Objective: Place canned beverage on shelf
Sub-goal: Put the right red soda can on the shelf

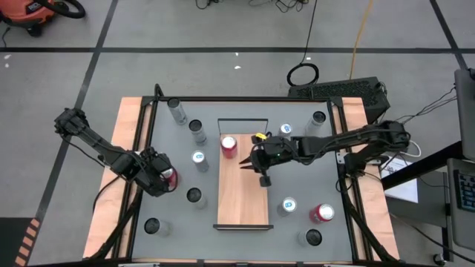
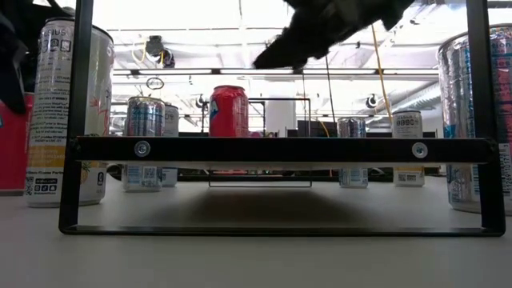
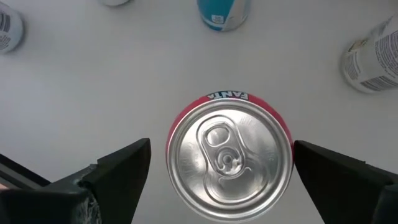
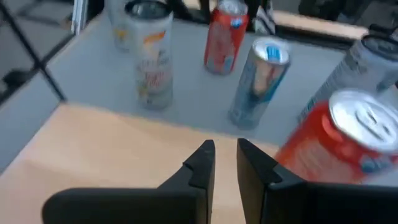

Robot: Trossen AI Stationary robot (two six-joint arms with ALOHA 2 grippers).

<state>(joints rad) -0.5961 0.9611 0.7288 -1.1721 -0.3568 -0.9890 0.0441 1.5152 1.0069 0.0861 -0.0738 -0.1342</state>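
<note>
One red can [image 1: 228, 146] is already stood upright on the shelf [image 1: 243, 199] near its wire-rail end, and beside it the right hand [image 1: 246, 161] is held over the board, shut and empty. A second red can [image 3: 229, 158] on the grey surface [image 1: 178, 156] is straddled by the wide-open left hand [image 1: 165, 178], not yet gripped; the fingers are best lowered evenly around its middle before being closed. Three red cans and about ten silver or pale ones are counted.
</note>
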